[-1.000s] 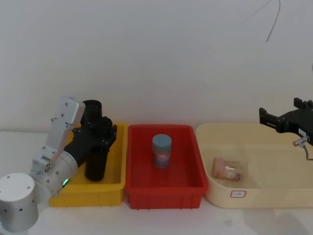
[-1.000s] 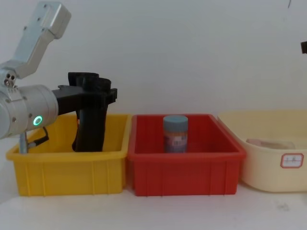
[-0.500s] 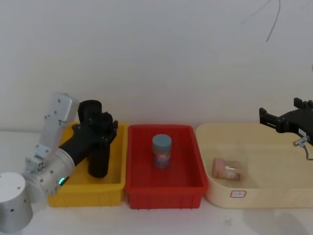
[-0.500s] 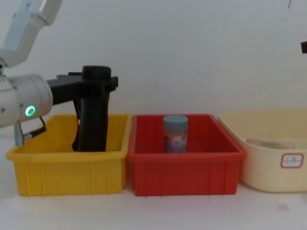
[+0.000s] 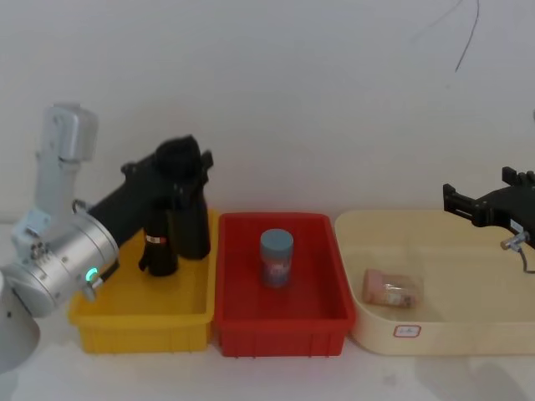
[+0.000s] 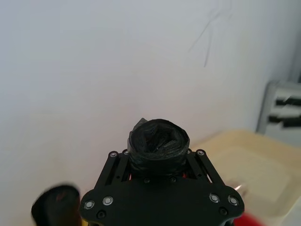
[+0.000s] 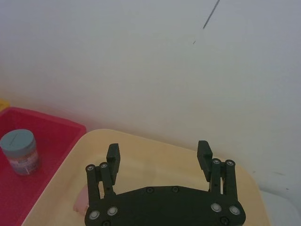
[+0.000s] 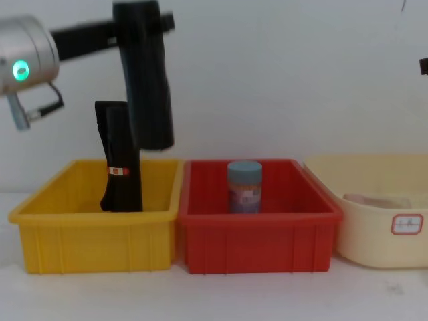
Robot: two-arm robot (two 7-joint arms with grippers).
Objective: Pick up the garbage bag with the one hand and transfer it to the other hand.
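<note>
1. Currently, the garbage bag (image 8: 148,80), a black unlabelled roll, is in the air above the yellow bin (image 8: 93,234) and touches nothing below it.
2. Left gripper (image 8: 144,23): jaws clamped across the roll's upper end. The wrist view looks down on the crumpled top between them.
3. Long axis: near upright, and most of the length hangs free below the jaws.
4. Right gripper (image 7: 158,151): jaws wide apart and holding nothing, over the cream tub (image 8: 374,234). It is well apart from the roll, which lies off to its left.
5. Between the two: the red bin (image 8: 257,234) with a blue-lidded jar (image 8: 245,186).
6. Second black roll (image 8: 119,160), with a red-and-white label, stands in the yellow bin just beside the held one.
7. Judgement: the handover turns on closing this sideways gap. The free lower length is the likely place for the open jaws to take hold.
</note>
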